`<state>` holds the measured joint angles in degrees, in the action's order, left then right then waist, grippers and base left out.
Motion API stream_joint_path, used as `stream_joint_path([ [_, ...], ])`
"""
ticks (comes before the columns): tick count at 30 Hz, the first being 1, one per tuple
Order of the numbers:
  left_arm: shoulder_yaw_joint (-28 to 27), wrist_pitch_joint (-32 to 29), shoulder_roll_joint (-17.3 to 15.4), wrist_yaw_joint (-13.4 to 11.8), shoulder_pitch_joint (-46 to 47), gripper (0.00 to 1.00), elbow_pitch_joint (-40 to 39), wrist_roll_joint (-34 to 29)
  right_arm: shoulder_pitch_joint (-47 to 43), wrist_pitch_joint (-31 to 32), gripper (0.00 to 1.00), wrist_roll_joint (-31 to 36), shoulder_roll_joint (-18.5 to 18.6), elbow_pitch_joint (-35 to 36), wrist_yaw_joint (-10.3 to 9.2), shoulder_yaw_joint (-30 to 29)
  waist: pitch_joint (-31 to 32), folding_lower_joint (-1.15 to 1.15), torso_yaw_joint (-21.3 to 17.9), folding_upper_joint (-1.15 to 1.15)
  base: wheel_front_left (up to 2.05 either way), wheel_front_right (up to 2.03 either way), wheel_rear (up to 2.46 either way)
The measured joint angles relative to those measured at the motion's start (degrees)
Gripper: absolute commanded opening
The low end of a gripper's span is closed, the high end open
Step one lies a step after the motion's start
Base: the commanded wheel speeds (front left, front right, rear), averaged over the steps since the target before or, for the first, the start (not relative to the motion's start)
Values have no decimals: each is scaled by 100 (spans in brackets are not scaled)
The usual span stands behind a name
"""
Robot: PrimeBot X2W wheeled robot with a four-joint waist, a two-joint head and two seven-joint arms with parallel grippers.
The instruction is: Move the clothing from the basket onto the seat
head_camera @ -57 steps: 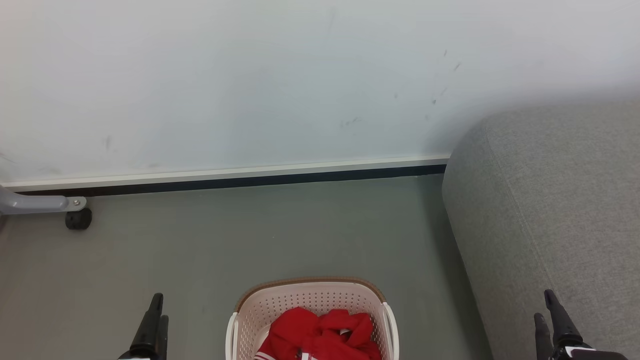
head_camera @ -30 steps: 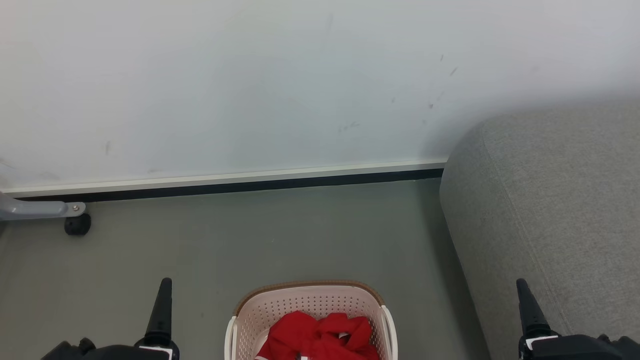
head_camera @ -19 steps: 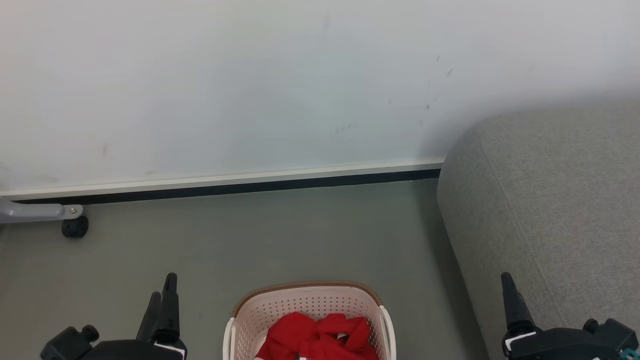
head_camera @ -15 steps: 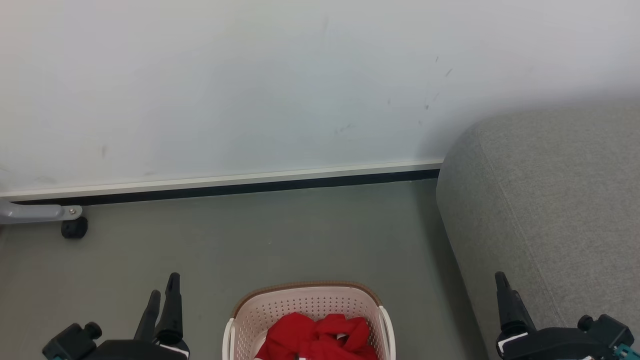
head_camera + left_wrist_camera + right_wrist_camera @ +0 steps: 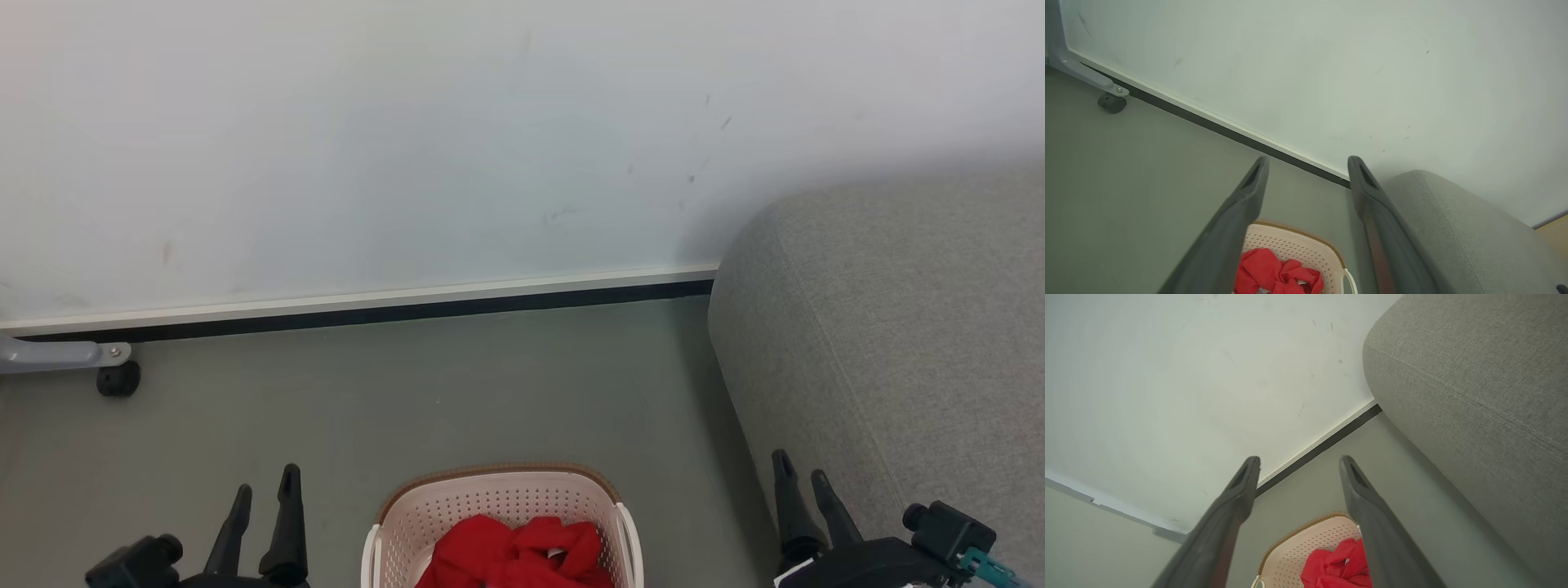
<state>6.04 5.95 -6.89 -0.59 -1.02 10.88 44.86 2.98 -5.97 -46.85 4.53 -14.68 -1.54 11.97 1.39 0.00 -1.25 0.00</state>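
Observation:
The cream basket (image 5: 498,498) with its brown rim stands on the floor at the bottom middle of the head view, with red clothing (image 5: 514,555) bunched inside. The basket (image 5: 1306,253) and the clothing (image 5: 1274,273) also show between the left fingers, and the basket (image 5: 1306,547) and clothing (image 5: 1339,567) between the right ones. The grey seat (image 5: 898,343) rises at the right. My left gripper (image 5: 265,482) is open, left of the basket. My right gripper (image 5: 800,465) is open, between the basket and the seat. Both hold nothing.
A pale wall with a dark baseboard (image 5: 367,310) runs across behind the basket. A grey metal leg with a black caster (image 5: 118,380) stands at the far left by the wall. Grey floor (image 5: 457,392) stretches between the basket and the wall.
Both grippers have turned inward and their fingers have stayed open; the right one has shifted left toward the basket. The head view has drifted slightly.

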Motion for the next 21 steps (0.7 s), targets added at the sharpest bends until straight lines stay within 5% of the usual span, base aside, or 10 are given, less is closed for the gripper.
stream_joint_path([
  [21, 78, 455, -154, -267, -304, 100, -71, -1618, 0, -431, 100, 1589, 167, 19, -257, 620, 86, 0, -43, 0, 0, 0, 0],
])
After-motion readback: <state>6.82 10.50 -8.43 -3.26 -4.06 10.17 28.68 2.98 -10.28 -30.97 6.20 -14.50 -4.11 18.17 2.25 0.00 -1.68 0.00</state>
